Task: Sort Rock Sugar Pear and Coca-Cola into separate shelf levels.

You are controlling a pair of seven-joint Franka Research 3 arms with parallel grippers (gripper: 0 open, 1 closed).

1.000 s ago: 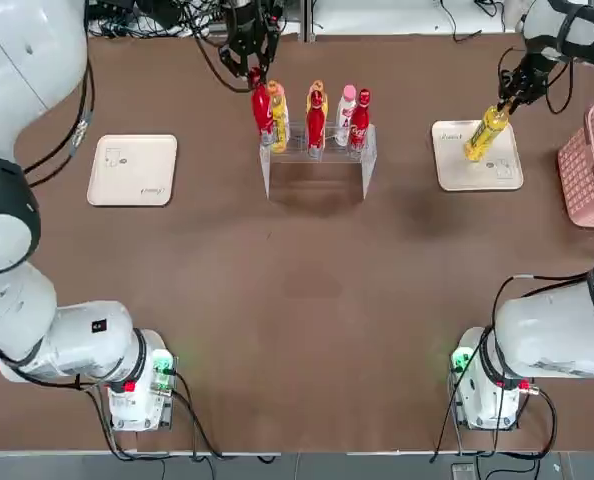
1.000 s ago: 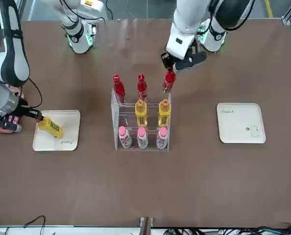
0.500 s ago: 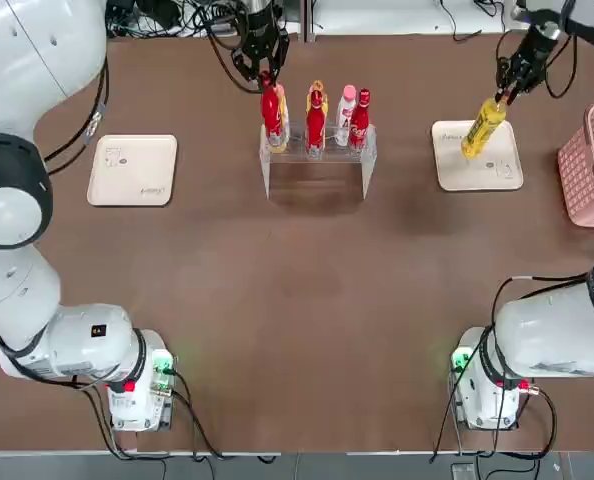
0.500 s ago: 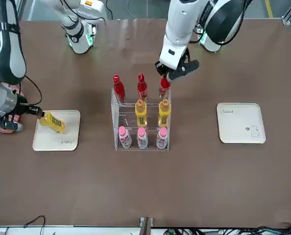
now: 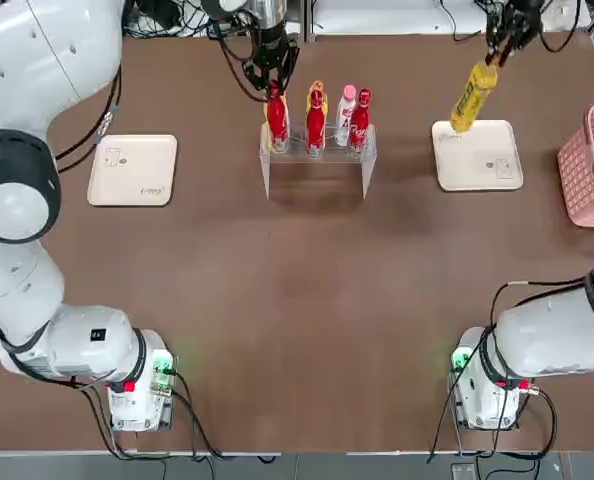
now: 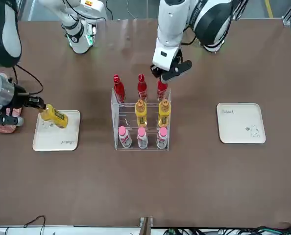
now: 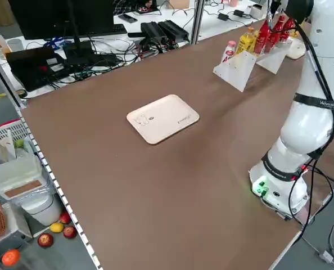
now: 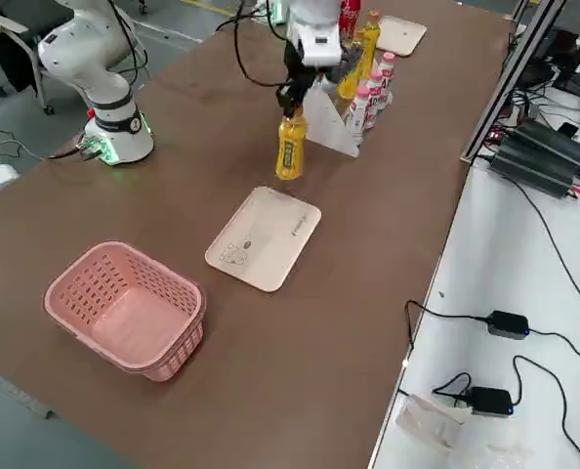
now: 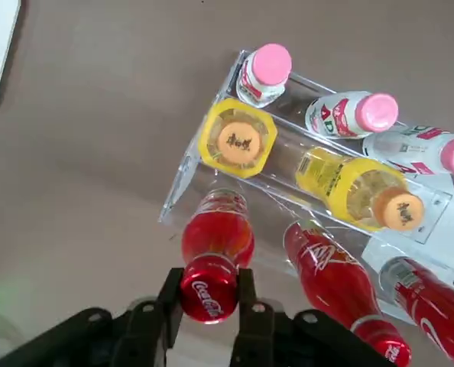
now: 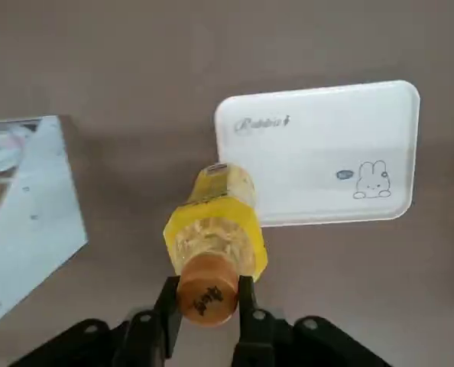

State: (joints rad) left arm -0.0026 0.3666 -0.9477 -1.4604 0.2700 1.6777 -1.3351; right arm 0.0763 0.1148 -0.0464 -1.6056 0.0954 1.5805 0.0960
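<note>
The left gripper (image 9: 210,294) is clenched on the cap of a Coca-Cola bottle (image 9: 216,245), which stands upright at one end of the clear stepped stand (image 6: 116,115). Next to that gripper, two more red Coca-Cola bottles (image 6: 119,89) share the bottle's row; one step over are two yellow Rock Sugar Pear bottles (image 6: 141,113), and beyond them three pink-capped bottles (image 6: 125,137). The right gripper (image 10: 209,297), well apart from the left, grasps a third yellow bottle (image 10: 215,222) by its orange cap, tilted, near a cream tray (image 10: 319,153) on the desk (image 5: 297,300).
</note>
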